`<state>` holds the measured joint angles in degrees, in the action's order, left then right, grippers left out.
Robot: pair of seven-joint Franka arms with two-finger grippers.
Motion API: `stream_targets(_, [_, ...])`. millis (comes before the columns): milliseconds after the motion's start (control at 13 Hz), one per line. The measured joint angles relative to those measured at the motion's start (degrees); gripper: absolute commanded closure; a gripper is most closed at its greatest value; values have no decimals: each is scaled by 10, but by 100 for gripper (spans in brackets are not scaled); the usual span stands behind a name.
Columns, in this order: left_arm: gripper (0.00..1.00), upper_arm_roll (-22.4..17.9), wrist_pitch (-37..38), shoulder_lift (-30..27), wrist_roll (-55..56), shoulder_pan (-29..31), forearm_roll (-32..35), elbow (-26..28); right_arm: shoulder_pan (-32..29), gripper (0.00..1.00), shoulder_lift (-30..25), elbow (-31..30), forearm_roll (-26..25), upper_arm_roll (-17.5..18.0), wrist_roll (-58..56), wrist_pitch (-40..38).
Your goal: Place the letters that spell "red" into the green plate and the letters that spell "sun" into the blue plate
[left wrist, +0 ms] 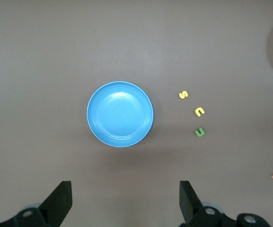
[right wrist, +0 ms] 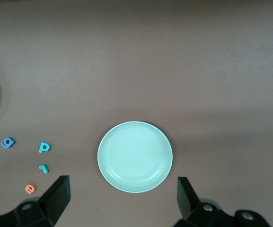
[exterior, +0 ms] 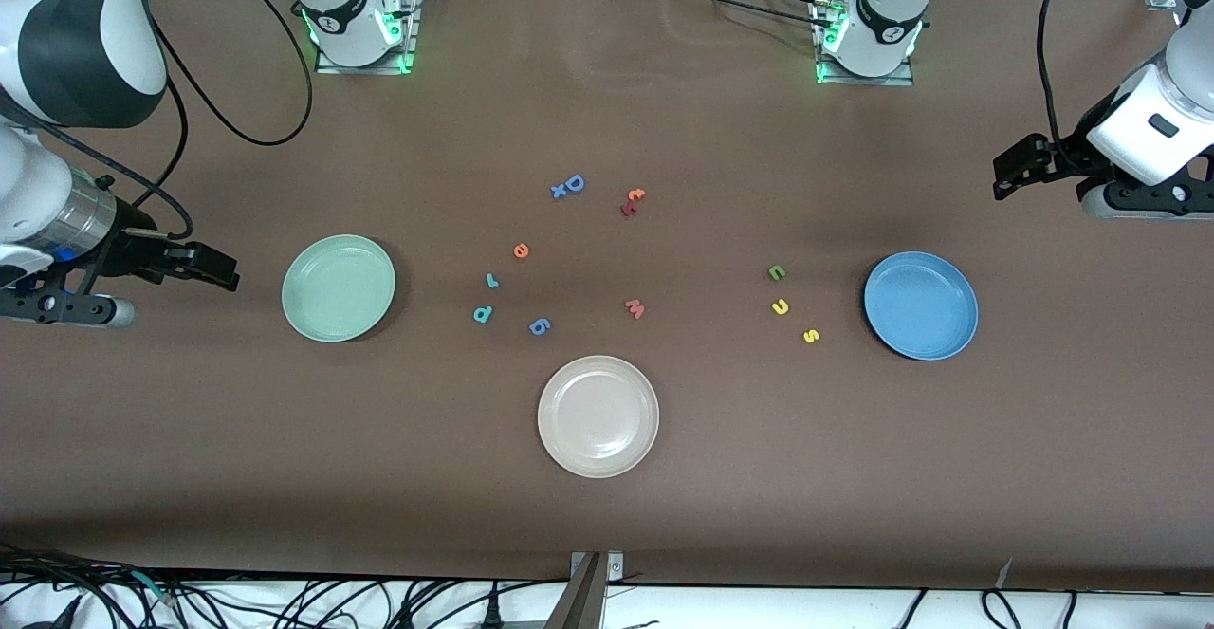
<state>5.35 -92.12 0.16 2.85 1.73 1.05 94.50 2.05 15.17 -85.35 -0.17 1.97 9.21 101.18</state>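
No letter is in a plate yet, so the first pick is still to come. The round pale mint-green plate [exterior: 339, 287] sits empty toward the right arm's end of the worktop, with the tiny foam teal "r" [exterior: 491, 280], orange "e" [exterior: 520, 250] and teal "d" [exterior: 483, 314] beside it. The round medium-blue plate [exterior: 920, 305] lies toward the left arm's end, the yellow "s" [exterior: 810, 336], yellow "u" [exterior: 780, 306] and olive-green "n" [exterior: 776, 272] alongside. The right gripper [exterior: 204, 265] and the left gripper [exterior: 1020, 169] hover at the worktop's two ends, jaws wide open and empty. Next, probably, one gripper must descend precisely over a tiny letter.

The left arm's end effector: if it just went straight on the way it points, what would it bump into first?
Probably the blue plate: the open left end effector looks down at it. The yellow "s" lies off to one side.
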Motion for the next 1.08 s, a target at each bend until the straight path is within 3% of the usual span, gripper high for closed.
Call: stream_targets(1077, [0,21,-1,6,0,1,0,0,0,0,1,-1,-5,0,0,-3])
